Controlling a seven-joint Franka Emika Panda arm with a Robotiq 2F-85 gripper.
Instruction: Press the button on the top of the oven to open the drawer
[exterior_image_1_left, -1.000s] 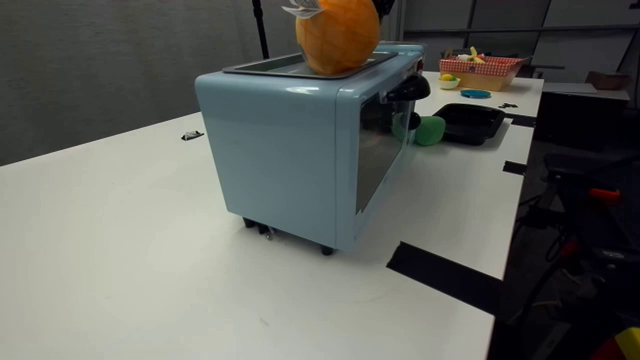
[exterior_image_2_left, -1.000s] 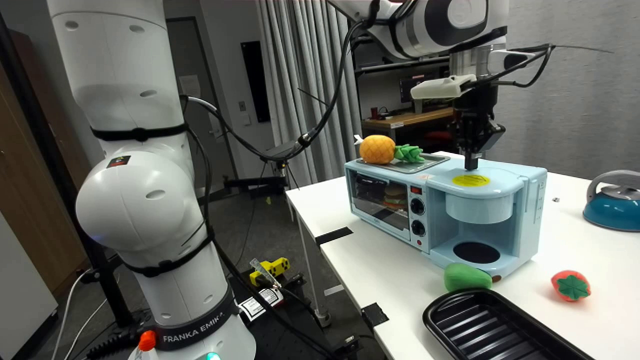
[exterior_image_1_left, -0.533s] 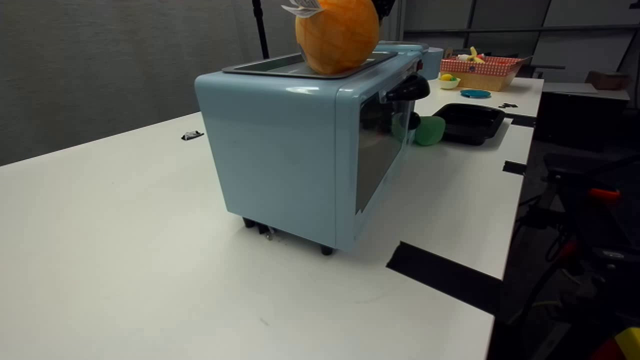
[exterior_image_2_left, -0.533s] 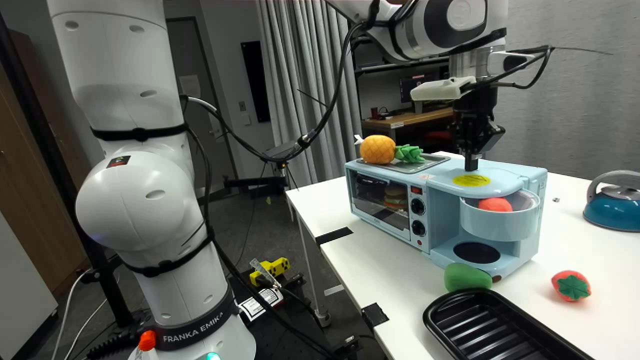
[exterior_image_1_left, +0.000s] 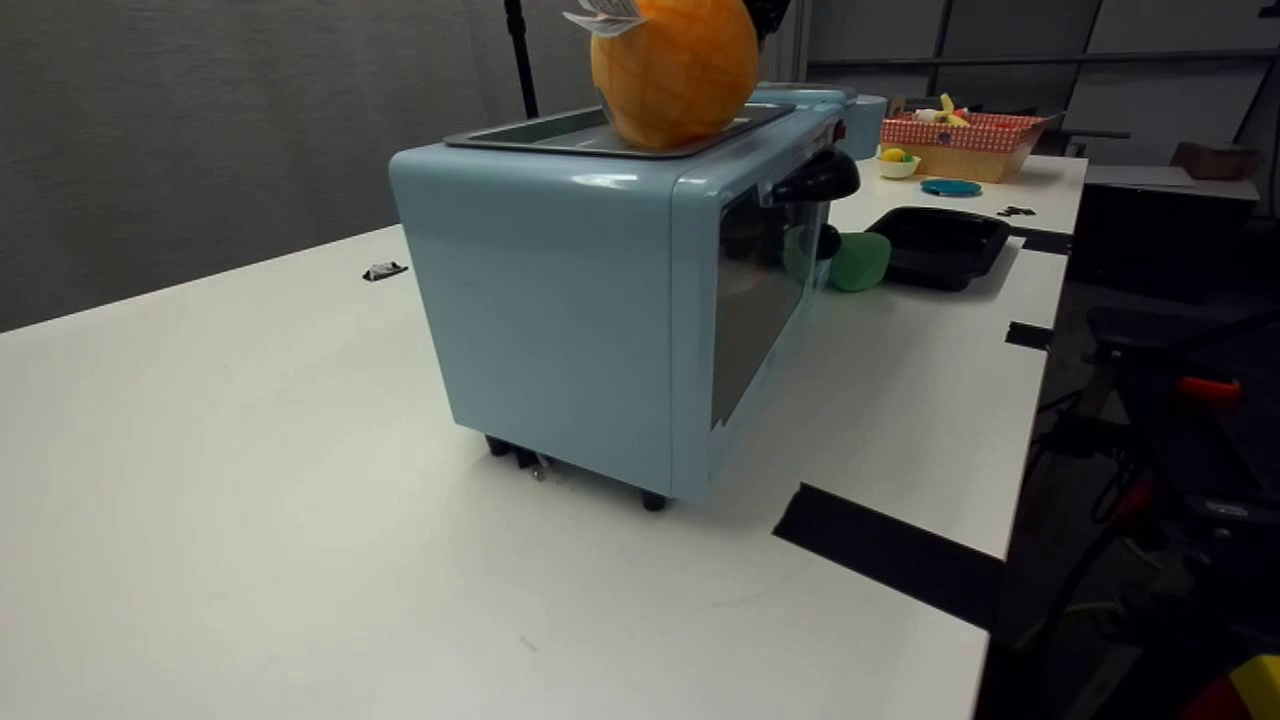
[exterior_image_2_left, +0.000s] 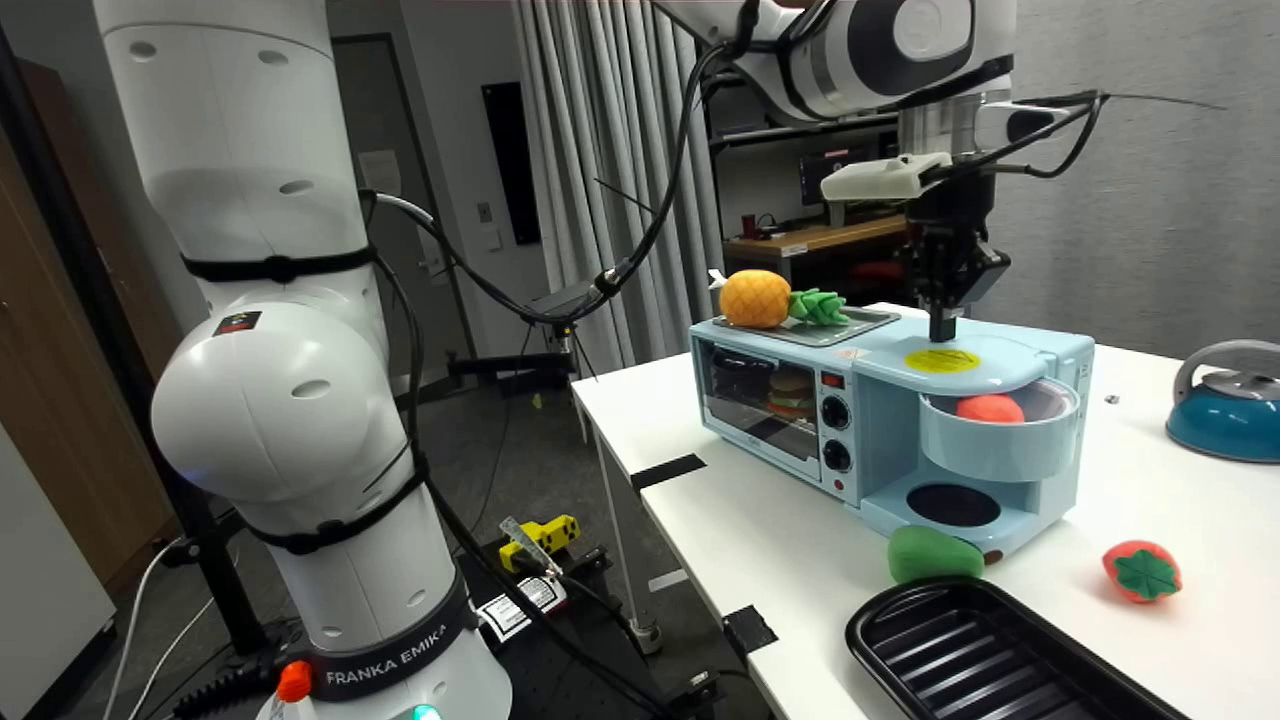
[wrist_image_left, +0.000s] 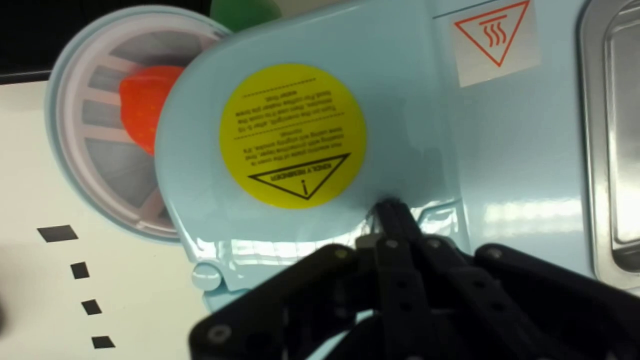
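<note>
The oven is pale blue and boxy, with a dark glass front, and shows in both exterior views (exterior_image_1_left: 540, 310) (exterior_image_2_left: 1030, 347). Its round drawer (exterior_image_2_left: 990, 455) is swung out at the coffee-maker end and holds a red toy (exterior_image_2_left: 990, 408). The wrist view shows the drawer (wrist_image_left: 67, 155) and red toy (wrist_image_left: 142, 107) too. My gripper (exterior_image_2_left: 943, 330) points down at the oven's top, behind the yellow round sticker (exterior_image_2_left: 942, 361). In the wrist view its fingertips (wrist_image_left: 392, 205) are together with nothing between them, at the top surface beside the sticker. The button is hidden, apparently under the fingertips.
A toy pineapple (exterior_image_2_left: 755, 298) lies on the oven's metal tray top. A green toy (exterior_image_2_left: 933, 555) and a black pan (exterior_image_2_left: 1000, 655) are in front of the oven. A red strawberry toy (exterior_image_2_left: 1143, 572) and a teal kettle (exterior_image_2_left: 1225, 425) stand beyond the drawer end.
One second ago the drawer was closed in the oven. By half a second ago it had swung out, showing the red toy. My gripper has barely moved and stays shut.
</note>
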